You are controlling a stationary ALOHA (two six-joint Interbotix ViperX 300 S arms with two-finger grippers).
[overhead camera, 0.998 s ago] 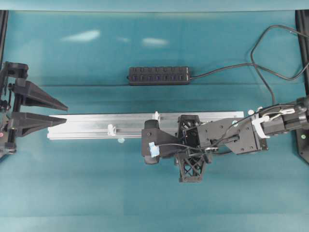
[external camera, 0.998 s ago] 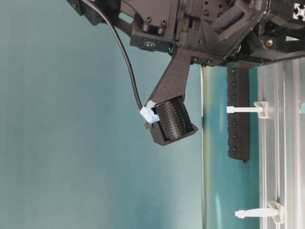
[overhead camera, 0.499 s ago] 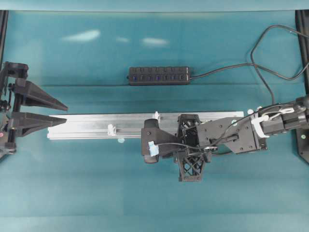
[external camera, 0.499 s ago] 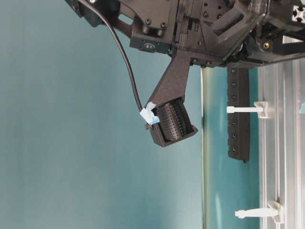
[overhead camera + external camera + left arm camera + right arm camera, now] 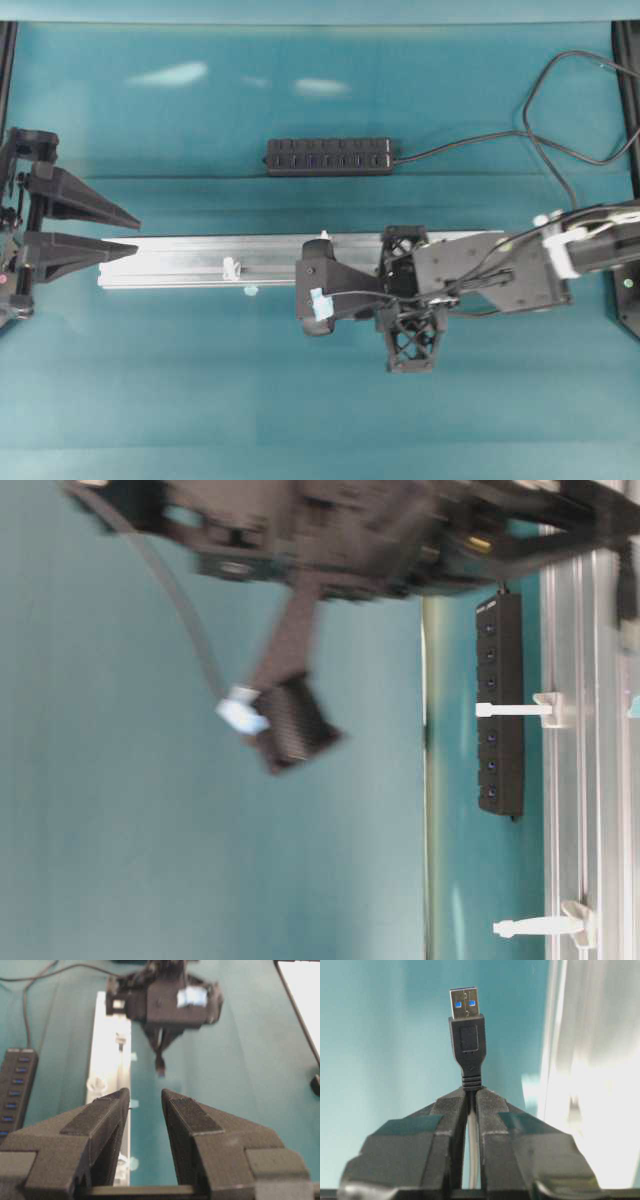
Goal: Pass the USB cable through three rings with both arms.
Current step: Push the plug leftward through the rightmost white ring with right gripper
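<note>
Pinched just behind its stiff plug by the right black lattice gripper over the long silver aluminium rail, light, limp thin black USB cable; best held there; left black wedge gripper part-open, empty, far left.

A teal table surface fills the scene, with pale light reflections near its far edge.
</note>
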